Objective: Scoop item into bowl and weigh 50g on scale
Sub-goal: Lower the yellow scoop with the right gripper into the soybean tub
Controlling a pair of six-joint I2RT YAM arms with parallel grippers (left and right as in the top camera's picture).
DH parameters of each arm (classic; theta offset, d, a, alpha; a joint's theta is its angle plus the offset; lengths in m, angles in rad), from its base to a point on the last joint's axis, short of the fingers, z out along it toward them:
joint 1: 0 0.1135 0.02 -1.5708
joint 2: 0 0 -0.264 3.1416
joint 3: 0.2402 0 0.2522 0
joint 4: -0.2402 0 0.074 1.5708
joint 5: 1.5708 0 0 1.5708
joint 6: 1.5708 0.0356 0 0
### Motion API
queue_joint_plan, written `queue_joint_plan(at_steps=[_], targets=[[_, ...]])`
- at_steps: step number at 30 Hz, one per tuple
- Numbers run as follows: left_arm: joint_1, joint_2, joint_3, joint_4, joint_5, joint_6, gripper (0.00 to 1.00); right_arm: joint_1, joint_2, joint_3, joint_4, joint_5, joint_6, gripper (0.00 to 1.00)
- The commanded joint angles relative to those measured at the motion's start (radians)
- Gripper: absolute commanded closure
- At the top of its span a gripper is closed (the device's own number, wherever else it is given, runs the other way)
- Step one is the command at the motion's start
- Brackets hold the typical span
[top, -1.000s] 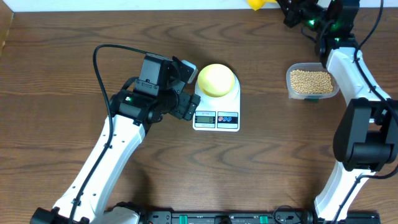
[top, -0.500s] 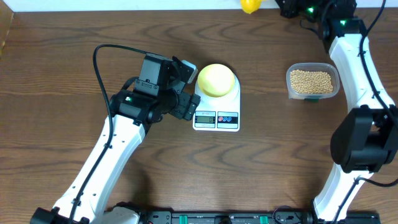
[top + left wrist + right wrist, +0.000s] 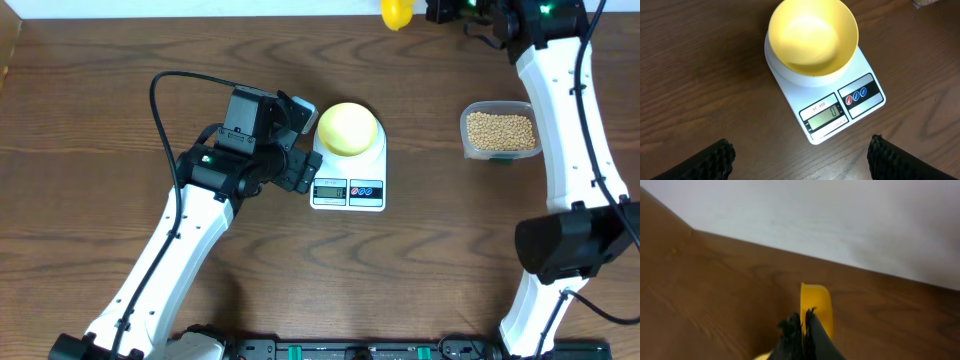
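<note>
My left gripper (image 3: 801, 157) hangs wide open beside the scale (image 3: 348, 191), with the empty bowl (image 3: 347, 127) on top. My right gripper (image 3: 802, 322) is clamped on the yellow scoop (image 3: 816, 302) at the far edge, so scooping's up. I'd need to dip into the beans (image 3: 501, 129) in the tub (image 3: 466, 142).

We see a dark wood table (image 3: 100, 120). Directly on it: white scale (image 3: 348, 190) near the middle, clear tub (image 3: 465, 135) of beans (image 3: 502, 130) well apart to its right, both in the far half.
</note>
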Motion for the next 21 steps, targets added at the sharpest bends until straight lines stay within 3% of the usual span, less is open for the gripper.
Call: queue_joint_plan(at_steps=[1,6,12,21], targets=[[0.003,-0.002,-0.003,0.000,0.008,0.017,0.12,0.001,-0.029,0.057,-0.060,0.109,-0.042,0.99],[0.003,-0.002,-0.003,0.000,0.008,0.017,0.13,0.001,-0.029,0.123,-0.217,0.169,-0.103,0.99],[0.003,-0.002,-0.003,0.000,0.008,0.017,0.13,0.001,-0.029,0.154,-0.398,0.380,-0.135,0.99],[0.003,-0.002,-0.003,0.000,0.008,0.017,0.13,0.000,-0.029,0.154,-0.470,0.534,-0.129,0.99]])
